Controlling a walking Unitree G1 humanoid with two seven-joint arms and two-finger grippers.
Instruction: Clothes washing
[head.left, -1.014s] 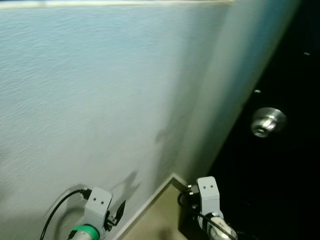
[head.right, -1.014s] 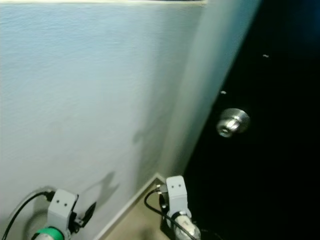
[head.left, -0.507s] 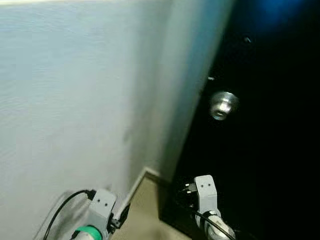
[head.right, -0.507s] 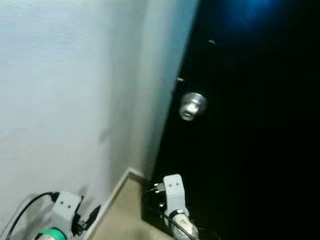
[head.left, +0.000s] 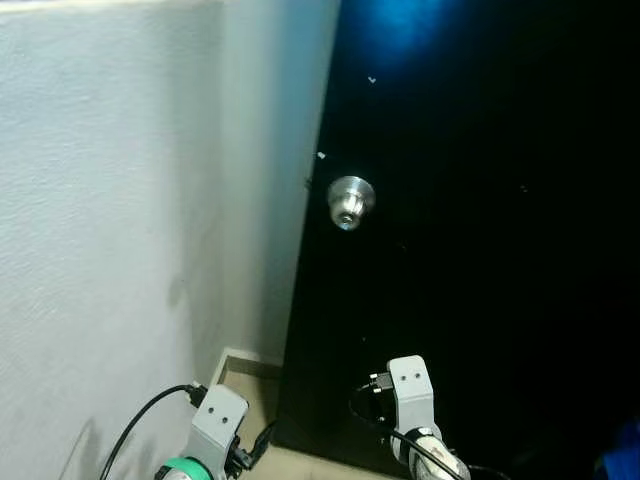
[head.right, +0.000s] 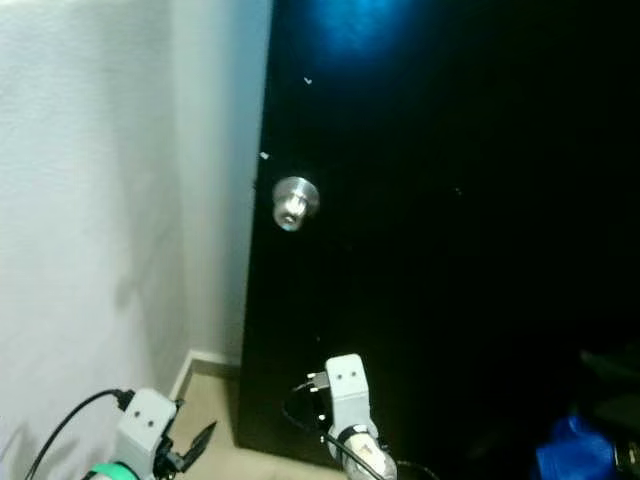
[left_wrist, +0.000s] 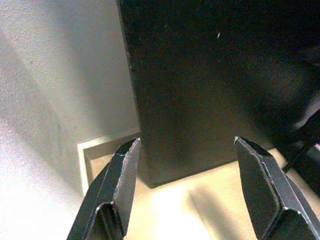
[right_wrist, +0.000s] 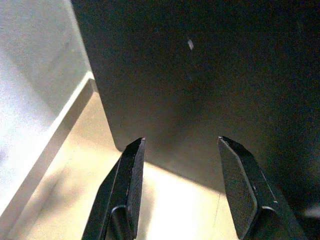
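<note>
Faced a black door (head.left: 470, 250) standing beside a white textured wall (head.left: 110, 230), with the door's free edge running from 12 o'clock down toward 6 o'clock in the head views. Saw a round silver doorknob (head.left: 350, 201) near that edge, just above centre. Met a pale baseboard (head.left: 232, 362) at the wall's foot, around 7 o'clock, next to a strip of beige floor (left_wrist: 190, 205). Held the left gripper (left_wrist: 186, 145) low at 7 o'clock, jaws spread wide and gripping nothing, aimed at the door's bottom corner and the floor beneath it, apart from both. Held the right gripper (right_wrist: 181, 141) low at 6 o'clock, jaws likewise spread and empty, pointed at the door's lower face close to its edge, not touching it. Trailed a black cable (head.left: 140, 425) from the left wrist toward 8 o'clock. Caught a blue shape (head.right: 565, 455) in the dark at 4 o'clock; cannot tell whether it was laundry.
</note>
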